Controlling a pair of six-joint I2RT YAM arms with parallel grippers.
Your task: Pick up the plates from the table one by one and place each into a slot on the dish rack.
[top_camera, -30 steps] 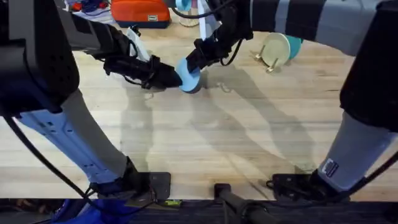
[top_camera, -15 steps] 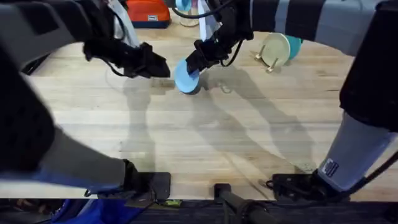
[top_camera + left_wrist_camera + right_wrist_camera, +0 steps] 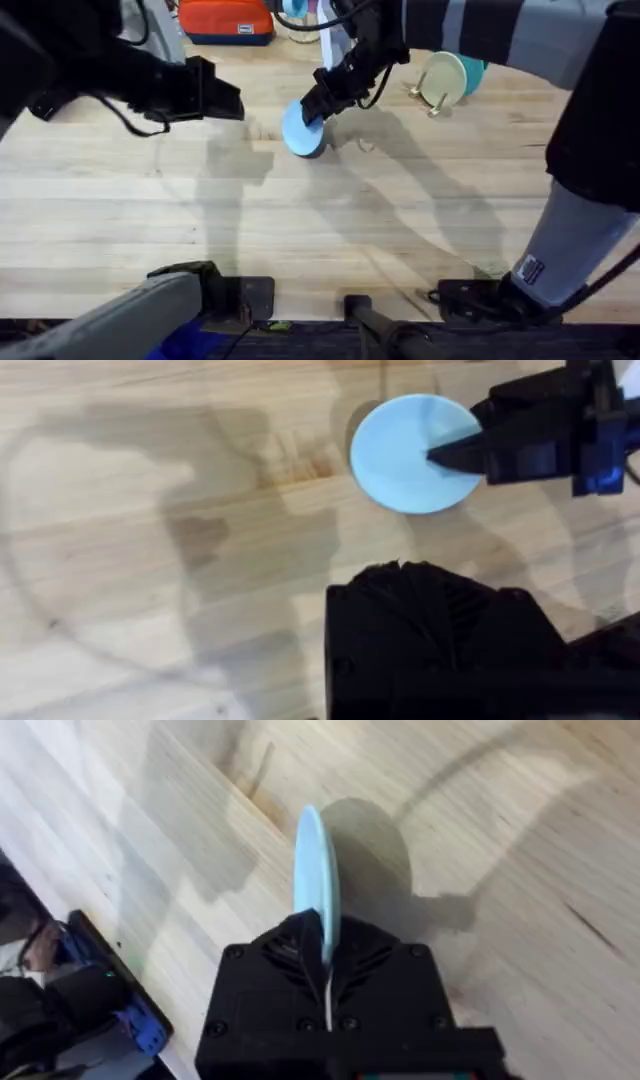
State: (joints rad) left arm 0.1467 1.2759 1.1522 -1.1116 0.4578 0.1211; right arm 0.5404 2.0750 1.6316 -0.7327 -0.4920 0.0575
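The right gripper (image 3: 318, 103) is clamped on the rim of the light blue plate (image 3: 301, 128), holding it on edge near the middle of the counter's (image 3: 330, 230) far half. In the right wrist view the plate (image 3: 317, 880) stands thin and upright, pinched between the two black fingers, with its shadow on the wood beside it. From the left wrist view the same plate (image 3: 415, 453) shows its round face, and the right gripper (image 3: 455, 455) grips its edge.

The left gripper (image 3: 228, 100) hangs above the counter's far left part, apart from the plate; its fingers are closed.

Toward the counter's far right corner stands the dish rack (image 3: 428, 98), with a cream plate (image 3: 444, 75) and a teal plate (image 3: 472, 72) upright in it.
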